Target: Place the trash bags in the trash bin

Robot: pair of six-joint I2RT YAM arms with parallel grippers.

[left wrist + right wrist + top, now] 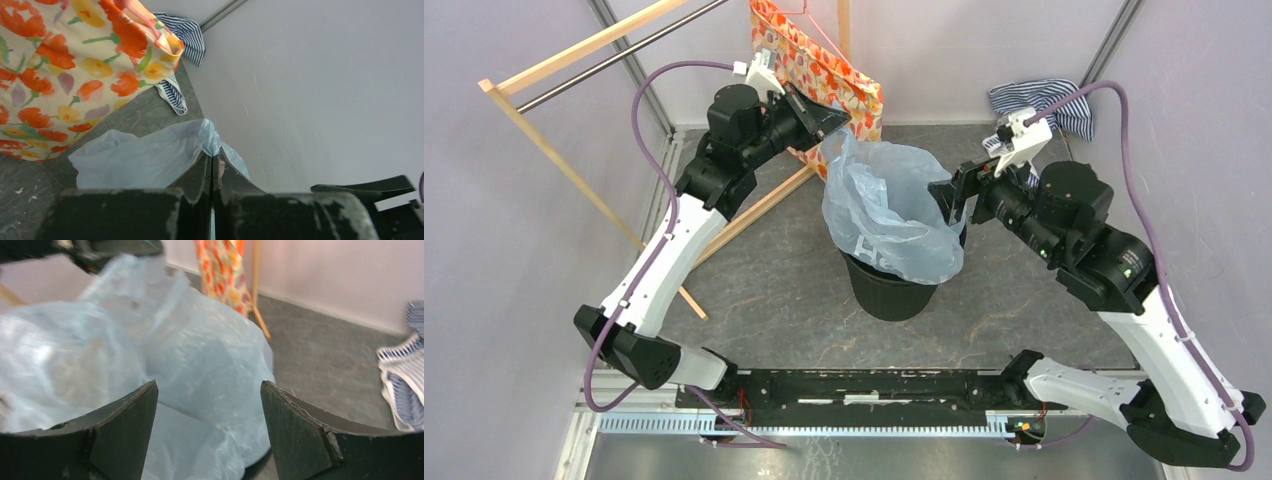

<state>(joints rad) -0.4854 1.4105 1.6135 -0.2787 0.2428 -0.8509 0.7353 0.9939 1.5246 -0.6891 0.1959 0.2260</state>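
Pinching the pale-blue plastic bag [889, 205] over the round black bin [892, 295], left jaws may be fitting it in; right jaws spread.

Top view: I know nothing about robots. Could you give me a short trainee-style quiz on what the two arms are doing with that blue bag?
1. True or false: the left gripper is shut on the trash bag.
2. The right gripper is: A) open beside the bag, B) shut on the bag, C) out of view.
3. Fill in: the bag's lower part drapes over the top of the black ___.

Key: 1 true; 2 A; 3 trash bin.
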